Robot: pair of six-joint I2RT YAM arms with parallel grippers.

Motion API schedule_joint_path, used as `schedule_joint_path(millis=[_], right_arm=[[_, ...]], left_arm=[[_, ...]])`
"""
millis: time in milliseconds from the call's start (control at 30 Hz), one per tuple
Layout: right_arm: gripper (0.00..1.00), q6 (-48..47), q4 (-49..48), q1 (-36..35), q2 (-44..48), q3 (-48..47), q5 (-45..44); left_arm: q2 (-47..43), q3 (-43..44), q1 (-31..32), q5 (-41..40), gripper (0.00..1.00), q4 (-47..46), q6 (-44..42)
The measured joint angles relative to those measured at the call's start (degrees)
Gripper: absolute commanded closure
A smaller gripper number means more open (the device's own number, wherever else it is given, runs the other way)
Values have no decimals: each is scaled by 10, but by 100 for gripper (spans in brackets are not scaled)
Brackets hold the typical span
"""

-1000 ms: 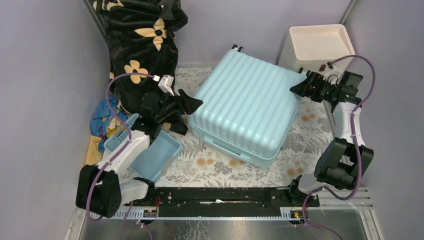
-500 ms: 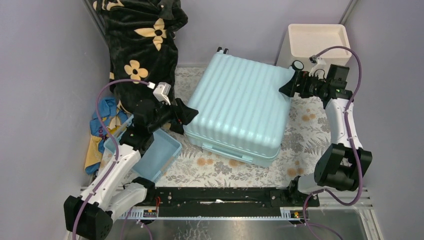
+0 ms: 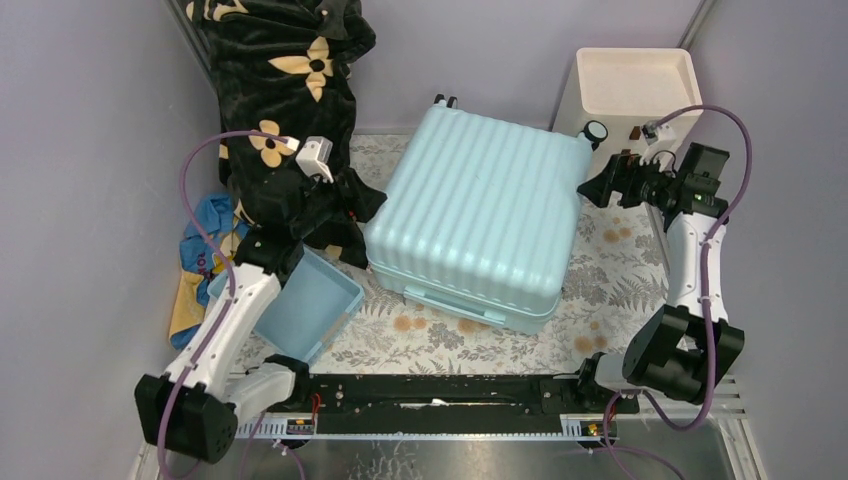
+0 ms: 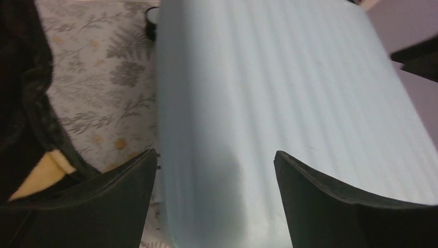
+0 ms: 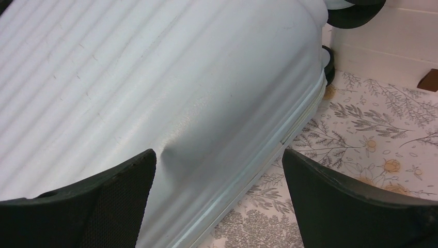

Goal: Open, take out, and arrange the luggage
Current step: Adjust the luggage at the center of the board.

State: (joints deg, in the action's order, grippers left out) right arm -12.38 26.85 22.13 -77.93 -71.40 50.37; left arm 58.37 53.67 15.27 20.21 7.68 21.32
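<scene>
My left gripper (image 4: 215, 155) and right gripper (image 5: 218, 153) gape wide, flanking the closed luggage (image 3: 470, 215); I should seek its seam (image 5: 302, 116), probably zipped, before prying.

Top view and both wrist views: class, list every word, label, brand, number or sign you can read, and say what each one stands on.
No readable text in any view.
The suitcase: plain ribbed shell, no brand or label showing.
The blanket: flower shapes only, no letters.
The basket and the white box: no markings.
The blue cloth: yellow print, too small to tell.
</scene>
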Motion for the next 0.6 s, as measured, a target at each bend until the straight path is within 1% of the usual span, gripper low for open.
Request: schedule_joint_path(millis=[67, 200, 300, 333, 400, 467, 567, 600], right_arm=[[0, -2, -39, 0, 9, 28, -5], [0, 21, -172, 4, 58, 117, -29], [1, 33, -204, 3, 52, 117, -39], [2, 40, -213, 3, 44, 111, -42], [7, 63, -234, 3, 26, 102, -48], [13, 87, -247, 3, 16, 99, -55], [28, 127, -250, 3, -3, 85, -68], [34, 141, -250, 3, -12, 77, -73]], left_arm=[[30, 1, -16, -14, 15, -6, 0], [86, 16, -42, -45, 21, -5, -1], [111, 34, -59, -53, 22, -10, -5], [118, 42, -64, -55, 23, -11, -6], [132, 53, -72, -57, 25, -17, -10], [145, 60, -83, -56, 30, -21, -13], [163, 63, -99, -55, 33, -21, -16], [170, 63, -102, -53, 33, -21, -17]])
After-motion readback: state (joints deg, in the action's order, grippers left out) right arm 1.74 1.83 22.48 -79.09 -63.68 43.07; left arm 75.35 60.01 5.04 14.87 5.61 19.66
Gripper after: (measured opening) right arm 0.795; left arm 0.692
